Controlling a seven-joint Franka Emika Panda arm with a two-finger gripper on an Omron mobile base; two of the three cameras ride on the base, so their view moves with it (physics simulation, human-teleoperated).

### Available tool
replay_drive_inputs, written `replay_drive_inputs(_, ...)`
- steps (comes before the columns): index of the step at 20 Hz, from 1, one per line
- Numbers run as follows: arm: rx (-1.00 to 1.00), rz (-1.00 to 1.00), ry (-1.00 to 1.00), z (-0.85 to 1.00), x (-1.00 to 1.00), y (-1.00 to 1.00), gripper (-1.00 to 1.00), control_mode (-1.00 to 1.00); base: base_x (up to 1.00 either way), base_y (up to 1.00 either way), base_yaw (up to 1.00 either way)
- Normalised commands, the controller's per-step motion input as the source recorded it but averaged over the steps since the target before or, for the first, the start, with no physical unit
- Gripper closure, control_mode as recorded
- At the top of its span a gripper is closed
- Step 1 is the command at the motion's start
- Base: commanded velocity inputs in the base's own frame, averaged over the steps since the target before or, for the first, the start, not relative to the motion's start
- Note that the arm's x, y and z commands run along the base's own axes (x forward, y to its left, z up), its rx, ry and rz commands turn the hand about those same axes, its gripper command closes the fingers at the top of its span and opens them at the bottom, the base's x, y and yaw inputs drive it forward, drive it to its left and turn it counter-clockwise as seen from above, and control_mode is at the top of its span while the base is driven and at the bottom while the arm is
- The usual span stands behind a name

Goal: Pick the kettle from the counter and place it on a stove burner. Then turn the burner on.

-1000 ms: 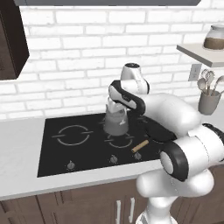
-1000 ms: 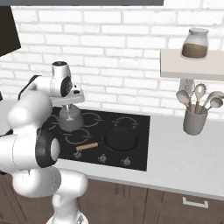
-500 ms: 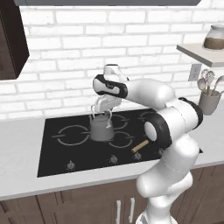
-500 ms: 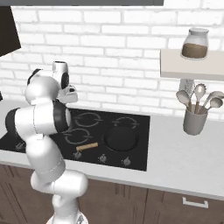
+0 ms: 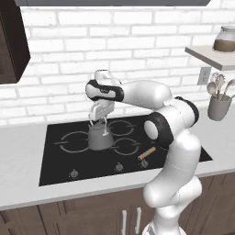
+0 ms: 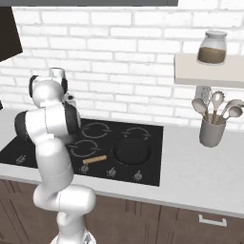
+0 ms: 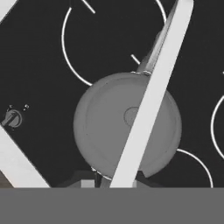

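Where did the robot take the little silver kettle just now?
The gripper, jaws shut on the wire handle, carried the small squat silver-grey metal kettle leftward across the black glass cooktop, from near the dark pan's wooden handle toward the large single-ring burner. Whether it rests on the glass yet is unclear. The pan, the grey utensil cup and the glass jar stayed put.

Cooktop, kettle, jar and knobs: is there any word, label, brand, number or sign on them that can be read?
No readable text.
Cooktop: ring markings, no words.
Knobs: tiny marks beside one, too small to read.
Kettle, hanging from the pincer: bare metal.
Jar on the shelf: no label.
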Motion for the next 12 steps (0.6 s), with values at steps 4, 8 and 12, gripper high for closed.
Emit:
replay_drive_inputs(4,0.0,0.1,0.0,0.0,0.17,0.59,1.0,-1.0,0.0,0.0,0.0)
replay_drive_inputs(8,0.0,0.08,-0.08,0.0,-0.02,0.35,1.0,-1.0,0.0,0.0,0.0)
replay_drive_inputs(12,0.0,0.07,-0.16,0.0,0.0,0.27,1.0,-1.0,0.0,0.0,0.0)
